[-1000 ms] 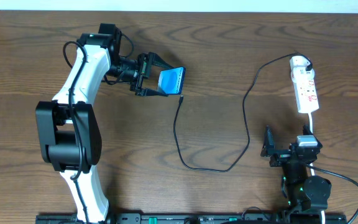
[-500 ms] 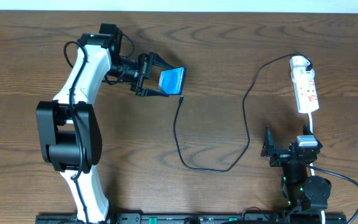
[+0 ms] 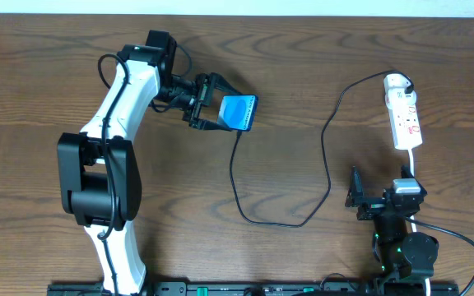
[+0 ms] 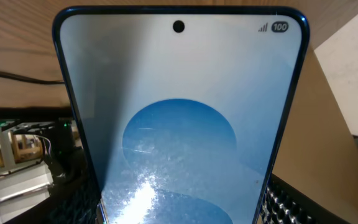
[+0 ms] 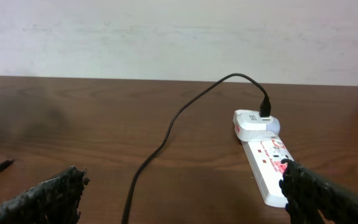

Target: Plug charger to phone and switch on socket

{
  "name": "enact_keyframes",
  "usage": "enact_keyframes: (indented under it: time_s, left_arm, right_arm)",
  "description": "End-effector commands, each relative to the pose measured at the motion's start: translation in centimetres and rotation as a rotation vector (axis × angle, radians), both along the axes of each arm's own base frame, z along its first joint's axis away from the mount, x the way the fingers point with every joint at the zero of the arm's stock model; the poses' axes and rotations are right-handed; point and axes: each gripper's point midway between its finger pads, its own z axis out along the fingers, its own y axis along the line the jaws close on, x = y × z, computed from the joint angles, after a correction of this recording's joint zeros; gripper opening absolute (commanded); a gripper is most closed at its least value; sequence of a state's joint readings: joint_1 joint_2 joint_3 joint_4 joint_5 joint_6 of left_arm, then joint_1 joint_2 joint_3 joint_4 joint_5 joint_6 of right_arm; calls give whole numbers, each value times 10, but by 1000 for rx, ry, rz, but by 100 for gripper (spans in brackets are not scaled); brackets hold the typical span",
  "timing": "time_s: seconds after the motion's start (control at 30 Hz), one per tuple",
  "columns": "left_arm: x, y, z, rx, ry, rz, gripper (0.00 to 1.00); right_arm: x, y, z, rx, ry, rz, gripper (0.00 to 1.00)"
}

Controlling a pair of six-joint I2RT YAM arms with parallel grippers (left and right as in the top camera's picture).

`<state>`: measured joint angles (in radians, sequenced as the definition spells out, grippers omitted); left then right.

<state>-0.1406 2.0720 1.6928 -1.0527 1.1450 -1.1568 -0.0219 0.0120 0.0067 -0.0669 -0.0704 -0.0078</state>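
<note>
My left gripper [image 3: 223,111] is shut on the phone [image 3: 241,113], holding its blue screen tilted above the table at the upper middle. The phone fills the left wrist view [image 4: 179,124], with the gripper's fingers [image 4: 179,214] at its two sides. The charger cable [image 3: 245,215] runs from a white adapter [image 3: 397,81] on the socket [image 3: 406,119] in a loop to its plug tip [image 3: 239,132], which lies just in front of the phone. My right gripper [image 3: 355,196] is open and empty near the socket's near end. The right wrist view shows the open gripper [image 5: 185,199], the socket [image 5: 267,168], the cable [image 5: 166,140] and the tip [image 5: 0,166].
The socket's own white lead [image 3: 413,164] runs down past the right arm's base. The brown wooden table [image 3: 303,49] ends at a pale wall at the far edge.
My left gripper has moved to the right with the phone, which now sits over the cable's plug tip. The right arm, the socket and the cable have not moved.
</note>
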Motion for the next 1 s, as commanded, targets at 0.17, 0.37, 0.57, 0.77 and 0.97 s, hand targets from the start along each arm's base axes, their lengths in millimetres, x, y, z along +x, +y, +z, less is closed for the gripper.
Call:
enact_keyframes:
  time_s: [0.17, 0.37, 0.57, 0.77, 0.97]
  left_arm:
    - [1, -4, 10, -13, -23, 1, 61]
    - [3, -1, 4, 25, -38, 4, 60]
    - [10, 1, 0, 54, -77, 8, 60]
    - [12, 2, -3, 72, -89, 11, 60]
    - [12, 2, -3, 71, -92, 11, 60]
  right_arm:
    - [0, 4, 0, 12, 0, 17, 99]
    - [0, 4, 0, 20, 0, 17, 99]
    - [0, 4, 0, 101, 5, 11, 99]
    - [-1, 6, 0, 110, 5, 20, 99]
    - [0, 7, -1, 173, 15, 21, 99]
